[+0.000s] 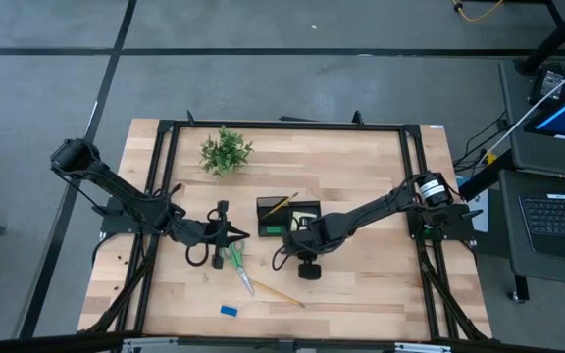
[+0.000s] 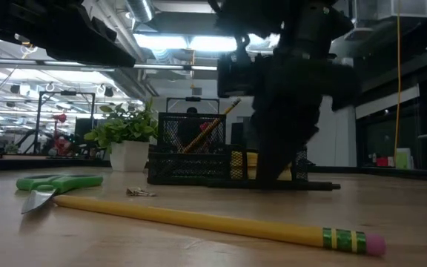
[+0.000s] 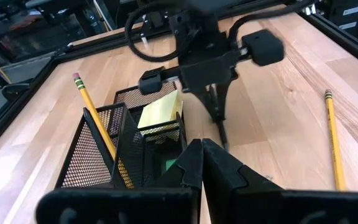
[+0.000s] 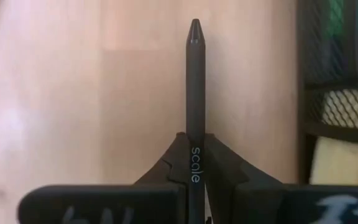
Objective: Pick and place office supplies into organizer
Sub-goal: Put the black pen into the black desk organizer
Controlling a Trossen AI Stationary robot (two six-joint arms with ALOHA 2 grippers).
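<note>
The black mesh organizer (image 1: 287, 218) stands mid-table and holds a yellow pencil (image 3: 95, 124), a yellow sticky-note pad (image 3: 160, 112) and a green block (image 1: 273, 228). My right gripper (image 4: 194, 140) is just near of it, shut on a black pen (image 4: 195, 81). My left gripper (image 3: 201, 162) is shut and empty, hovering left of the organizer and over the green-handled scissors (image 1: 235, 265). A second pencil (image 1: 278, 292) and a blue block (image 1: 229, 311) lie flat on the table toward its near edge. My right gripper pinches the black pen's barrel (image 4: 195, 124) between its two fingers, coming from above with the fingers across the pen. The pen runs level at table height beside the organizer (image 2: 310, 186). Whether it still rests on the wood, I cannot tell.
A small potted plant (image 1: 226, 152) stands at the far left. Black frame rails (image 1: 165, 176) run along the table's sides. A small scrap (image 2: 139, 192) lies by the scissors (image 2: 58, 182). Bare wood lies right of the organizer.
</note>
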